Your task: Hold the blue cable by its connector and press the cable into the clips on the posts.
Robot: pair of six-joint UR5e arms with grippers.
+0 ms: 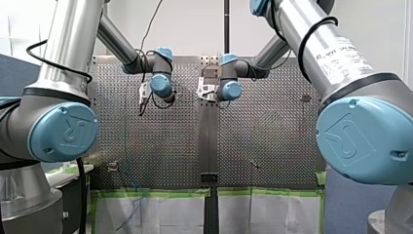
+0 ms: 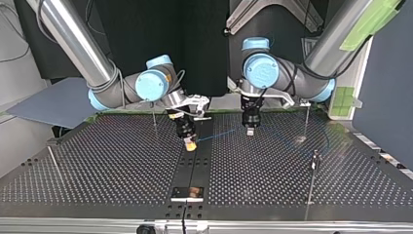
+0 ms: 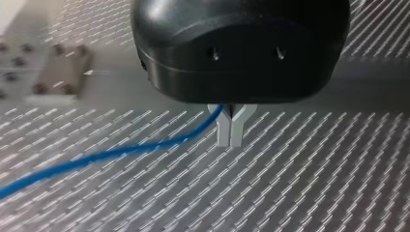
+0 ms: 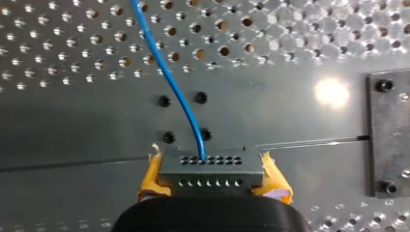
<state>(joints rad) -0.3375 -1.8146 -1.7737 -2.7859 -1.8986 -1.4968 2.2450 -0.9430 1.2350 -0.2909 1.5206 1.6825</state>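
The thin blue cable (image 3: 121, 152) leads into my left gripper (image 3: 229, 141), whose metal fingers are shut on it just above the perforated table. One end of the cable (image 4: 167, 72) enters a grey connector block (image 4: 208, 166). My right gripper (image 4: 211, 176) is shut on that block with its yellow pads (image 4: 147, 186). In the top view my right gripper (image 2: 191, 143) hangs over the table's centre strip, with my left gripper (image 2: 250, 129) to its right. The cable (image 2: 219, 134) spans between them. A thin post (image 2: 306, 117) stands beyond my left gripper, and another post (image 2: 314, 165) is nearer the camera.
Two more posts (image 2: 154, 119) (image 2: 52, 160) rise from the top view's left half. A small metal plate (image 2: 187, 193) sits on the centre strip near the front edge. In the front view the cable's slack (image 1: 129, 214) hangs over the taped table edge (image 1: 151, 192).
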